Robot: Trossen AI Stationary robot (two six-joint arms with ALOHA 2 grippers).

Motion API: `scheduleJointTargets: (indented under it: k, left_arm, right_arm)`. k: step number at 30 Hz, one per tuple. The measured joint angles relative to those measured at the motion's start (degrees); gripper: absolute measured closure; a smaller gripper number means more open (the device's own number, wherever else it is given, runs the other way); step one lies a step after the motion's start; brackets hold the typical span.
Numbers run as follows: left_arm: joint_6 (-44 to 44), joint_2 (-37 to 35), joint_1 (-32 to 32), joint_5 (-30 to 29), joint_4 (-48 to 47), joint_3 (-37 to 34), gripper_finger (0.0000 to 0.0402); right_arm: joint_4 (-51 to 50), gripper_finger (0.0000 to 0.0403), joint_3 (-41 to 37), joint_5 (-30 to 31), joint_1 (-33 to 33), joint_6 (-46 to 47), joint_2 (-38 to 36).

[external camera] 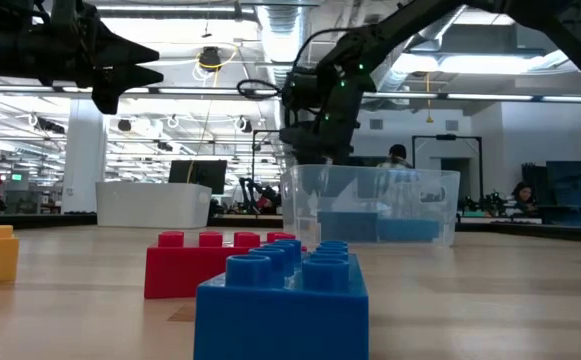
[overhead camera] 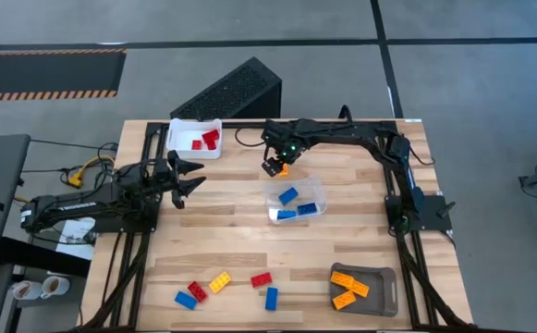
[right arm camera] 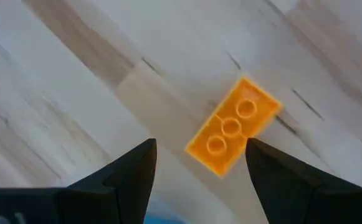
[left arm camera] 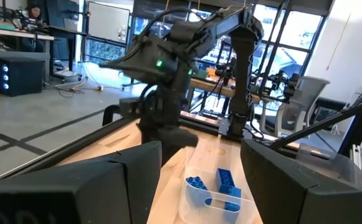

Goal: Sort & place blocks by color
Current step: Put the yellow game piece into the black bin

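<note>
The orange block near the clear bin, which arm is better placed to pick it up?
The right. Its open gripper hangs directly above the orange block, fingers on either side of it. The left gripper waits across the table, near the white tray.

Pale striped wood table (overhead camera: 222,231), orange brick (right arm camera: 232,126), red bricks in white tray (overhead camera: 183,128), blue bricks in clear tub (overhead camera: 316,190), orange bricks in grey tray (overhead camera: 384,294), black arms.
</note>
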Motion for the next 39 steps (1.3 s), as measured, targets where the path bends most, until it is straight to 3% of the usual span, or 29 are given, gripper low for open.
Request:
scheduleJointTargets:
  k: [6,9,14,16,20,25,31,33,39]
  left_arm:
    - [-0.08,0.01,-0.01,0.01,-0.91,0.02,0.0196]
    - [-0.3,0.0,0.0,0.01,-1.02,0.02,0.0196]
    - [-0.42,0.01,-0.01,0.02,-1.02,0.02,0.0196]
    - [-0.53,0.02,-0.01,0.02,-1.02,0.02,0.0196]
    - [-0.8,0.02,-0.02,0.02,-1.02,0.02,0.0196]
    - [-1.23,0.02,0.0,0.13,-1.02,0.02,0.0196]
    - [-1.27,0.02,-0.01,0.15,-1.02,0.02,0.0196]
    - [-1.27,0.02,-0.02,0.17,-1.02,0.02,0.0196]
    - [-1.46,0.02,-0.01,0.21,-1.05,0.02,0.0196]
  right_arm:
    - [-3.3,0.0155,2.81,4.82,1.78,-2.41,-2.03]
    - [-3.2,0.0221,2.91,6.12,2.91,-3.28,-4.04]
    - [-3.48,0.0372,2.91,6.02,4.14,-4.28,-6.95]
    - [-3.32,0.039,2.99,6.02,4.49,-4.31,-7.88]
    - [-6.25,0.0331,2.98,6.0,4.65,-4.65,-7.98]
    - [-8.71,0.0182,2.37,8.92,4.65,-4.45,-7.72]
    - [-3.02,0.0022,0.52,15.27,4.14,2.39,-7.68]
    - [-0.99,0.0013,-0.2,14.78,3.53,3.24,-7.45]
    - [1.08,0.0056,-0.16,13.35,1.56,4.73,-4.26]
